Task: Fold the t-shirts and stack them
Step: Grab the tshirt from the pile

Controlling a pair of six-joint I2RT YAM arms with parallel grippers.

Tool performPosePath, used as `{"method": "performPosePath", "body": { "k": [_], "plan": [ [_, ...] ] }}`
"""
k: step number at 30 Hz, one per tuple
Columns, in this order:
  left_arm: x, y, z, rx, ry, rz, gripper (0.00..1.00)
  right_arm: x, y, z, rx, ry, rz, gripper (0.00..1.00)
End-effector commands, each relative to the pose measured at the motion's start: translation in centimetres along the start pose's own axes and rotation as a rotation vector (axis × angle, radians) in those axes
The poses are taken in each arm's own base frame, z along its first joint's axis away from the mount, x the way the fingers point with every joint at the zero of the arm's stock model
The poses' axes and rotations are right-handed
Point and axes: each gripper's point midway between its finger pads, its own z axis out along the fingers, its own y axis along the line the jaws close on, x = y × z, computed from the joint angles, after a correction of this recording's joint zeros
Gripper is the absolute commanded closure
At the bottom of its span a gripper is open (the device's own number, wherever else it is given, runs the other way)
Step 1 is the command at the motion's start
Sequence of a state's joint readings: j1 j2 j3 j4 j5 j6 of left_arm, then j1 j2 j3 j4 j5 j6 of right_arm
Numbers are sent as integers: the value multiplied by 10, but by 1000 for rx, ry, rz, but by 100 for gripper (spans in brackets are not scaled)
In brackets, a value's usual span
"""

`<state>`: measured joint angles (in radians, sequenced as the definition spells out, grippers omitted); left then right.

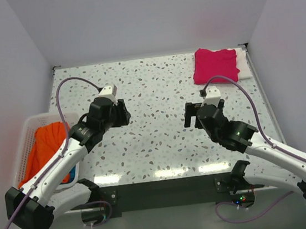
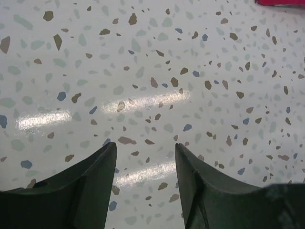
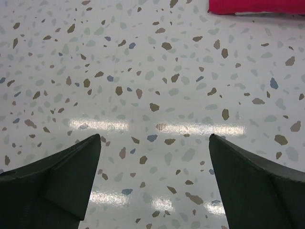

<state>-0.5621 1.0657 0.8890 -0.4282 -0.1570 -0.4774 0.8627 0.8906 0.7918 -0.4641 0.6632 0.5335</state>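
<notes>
Speckled terrazzo table (image 1: 162, 147), white walls around it. Over its middle my left gripper (image 2: 145, 148) hovers partly open and my right gripper (image 3: 155, 138) spread wide, both holding nothing. The orange t-shirt (image 1: 48, 147) lies heaped in the white basket (image 1: 24, 136) at the table's left edge, its length running near to far. It sits left of my left arm, so I judge that arm should fetch it. Farthest off, the magenta t-shirt (image 1: 214, 65) rests folded on the white t-shirt (image 1: 243, 64) in the far right corner.

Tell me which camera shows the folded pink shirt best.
Top external: the whole pink shirt shows, folded, at the far right. Right wrist catches only its near edge; left wrist, a sliver in the corner.
</notes>
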Motion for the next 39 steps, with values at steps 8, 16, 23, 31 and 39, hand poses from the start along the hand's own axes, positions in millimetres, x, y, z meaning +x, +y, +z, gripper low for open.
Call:
{"method": "performPosePath", "body": {
  "k": [8, 16, 23, 31, 39],
  "plan": [
    [-40, 70, -23, -416, -98, -102, 27, 7, 10, 2, -49, 25, 11, 1],
    [-43, 241, -87, -918, -206, -569, 0, 18, 60, 10, -219, 142, -19, 1],
    [51, 335, -102, -1132, -75, -885, 1, 44, 88, 9, -337, 277, -43, 1],
    [81, 341, -87, -1108, -35, -945, 39, 58, 78, 10, -316, 297, -45, 1],
    [13, 326, -120, -1018, -231, -837, 100, 59, 78, 8, -329, 285, -30, 1]
  ]
}}
